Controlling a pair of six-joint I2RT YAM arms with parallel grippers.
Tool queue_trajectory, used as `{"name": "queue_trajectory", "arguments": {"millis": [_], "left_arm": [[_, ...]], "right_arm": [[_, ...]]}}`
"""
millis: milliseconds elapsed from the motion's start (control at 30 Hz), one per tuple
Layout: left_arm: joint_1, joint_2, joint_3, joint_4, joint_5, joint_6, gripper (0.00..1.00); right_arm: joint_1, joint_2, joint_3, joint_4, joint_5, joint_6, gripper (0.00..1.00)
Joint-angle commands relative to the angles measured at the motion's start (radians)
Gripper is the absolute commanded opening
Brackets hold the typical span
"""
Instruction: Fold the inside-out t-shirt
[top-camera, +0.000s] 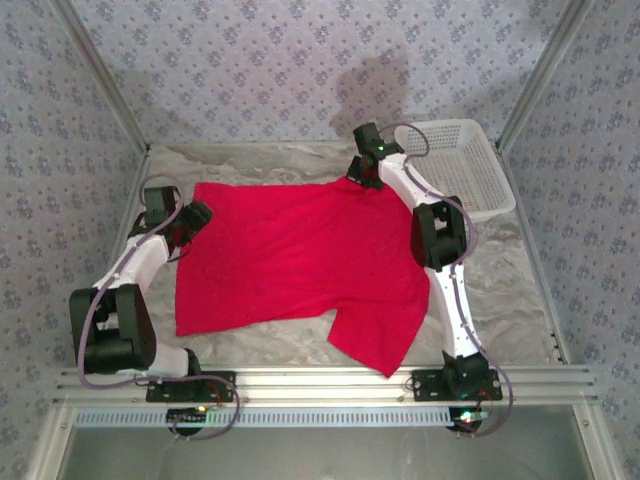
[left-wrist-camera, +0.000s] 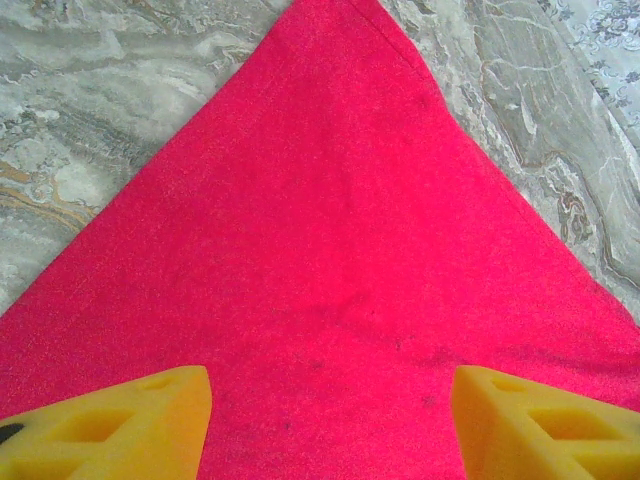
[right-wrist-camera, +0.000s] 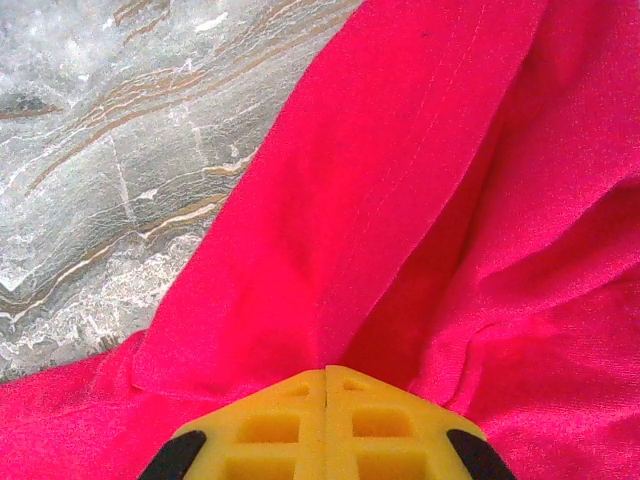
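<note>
Inside-out t-shirt (top-camera: 300, 255), red, spread flat on the marbled tabletop (top-camera: 500, 290).
Right hand (right-wrist-camera: 327, 390) shut and empty, a raised fold just ahead of its fingers. Left hand (left-wrist-camera: 330, 420) gaping, shirt corner directly beneath, apparently poised to grasp.

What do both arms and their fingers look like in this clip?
Both the left arm and right arm have white links with black joint housings, and a greyish cable loops along each. The fingers are yellow wedge-shaped blocks with moulded cut-outs and black patches.
</note>
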Motion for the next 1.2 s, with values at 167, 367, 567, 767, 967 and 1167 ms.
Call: {"name": "queue_trajectory", "arguments": {"millis": [167, 367, 567, 767, 967, 1167], "left_arm": [[0.001, 0.009, 0.027, -0.018, -0.008, 0.020, 0.64], [0.001, 0.005, 0.033, -0.025, -0.008, 0.023, 0.64], [0.003, -0.001, 0.031, -0.027, -0.008, 0.023, 0.64], [0.007, -0.004, 0.034, -0.034, -0.008, 0.026, 0.64], [0.010, -0.009, 0.034, -0.037, -0.008, 0.028, 0.64], [0.012, -0.013, 0.029, -0.036, -0.005, 0.027, 0.64]], "right_arm": [[-0.001, -0.013, -0.042, -0.013, -0.013, -0.013, 0.32], [-0.003, -0.012, -0.058, 0.000, -0.017, -0.008, 0.43], [-0.003, -0.005, -0.078, 0.024, -0.017, 0.001, 0.42], [-0.014, 0.023, -0.073, 0.048, -0.027, 0.018, 0.34], [-0.017, 0.024, -0.051, 0.042, -0.019, 0.020, 0.11], [-0.014, -0.003, -0.057, 0.036, -0.018, 0.011, 0.00]]}}
